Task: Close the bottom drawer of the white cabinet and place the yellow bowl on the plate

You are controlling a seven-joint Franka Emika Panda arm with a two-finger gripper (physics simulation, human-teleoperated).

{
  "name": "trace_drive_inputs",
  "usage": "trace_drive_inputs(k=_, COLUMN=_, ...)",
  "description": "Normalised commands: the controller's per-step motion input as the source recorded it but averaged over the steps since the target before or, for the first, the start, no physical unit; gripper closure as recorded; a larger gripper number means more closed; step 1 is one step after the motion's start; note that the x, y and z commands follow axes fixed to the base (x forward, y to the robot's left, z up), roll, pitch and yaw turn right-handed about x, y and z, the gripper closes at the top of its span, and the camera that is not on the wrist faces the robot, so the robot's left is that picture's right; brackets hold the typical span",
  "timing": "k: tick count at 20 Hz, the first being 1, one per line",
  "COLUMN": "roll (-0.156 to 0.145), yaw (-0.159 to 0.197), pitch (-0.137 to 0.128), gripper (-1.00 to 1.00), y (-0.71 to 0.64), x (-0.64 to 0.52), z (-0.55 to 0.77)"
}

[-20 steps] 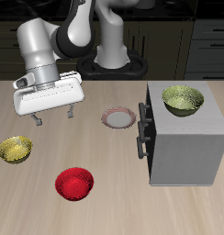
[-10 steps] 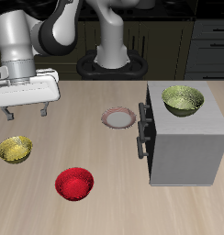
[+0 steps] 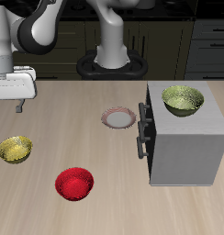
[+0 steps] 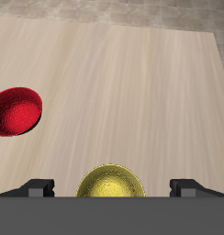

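Observation:
The yellow bowl sits upright on the table near its edge, and the wrist view shows it between my fingers and below them. My gripper hangs open and empty above the table, just behind the bowl and partly cut off by the frame edge; in the wrist view its fingertips stand wide apart. The plate lies empty mid-table, beside the white cabinet. The bottom drawer's handle shows on the cabinet front, and no drawer stands out from it.
A red bowl sits on the table and also shows in the wrist view. A wider greenish-yellow bowl rests on the cabinet top. The robot's base stands at the table's back.
My gripper has swung sideways across the table, away from the plate, to a spot over the yellow bowl. It has stayed open. Nothing on the table moved.

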Motion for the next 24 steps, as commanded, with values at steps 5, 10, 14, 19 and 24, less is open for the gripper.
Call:
trace_drive_inputs(k=5, roll=0.013, yaw=-0.053, pitch=0.037, gripper=-1.00, y=-0.23, x=-0.28, z=-0.05)
trace_drive_inputs(k=10, roll=0.017, yaw=-0.055, pitch=0.016, gripper=-1.00, y=-0.10, x=-0.37, z=-0.03)
trace_drive_inputs(k=14, roll=0.025, yaw=-0.042, pitch=0.025, gripper=-1.00, y=0.04, x=-0.16, z=-0.04)
trace_drive_inputs(k=19, roll=0.083, yaw=-0.082, pitch=0.015, gripper=-1.00, y=0.26, x=-0.05, z=-0.13)
trace_drive_inputs(k=24, roll=0.054, yaw=-0.041, pitch=-0.010, gripper=-1.00, y=0.26, x=-0.01, z=-0.13)
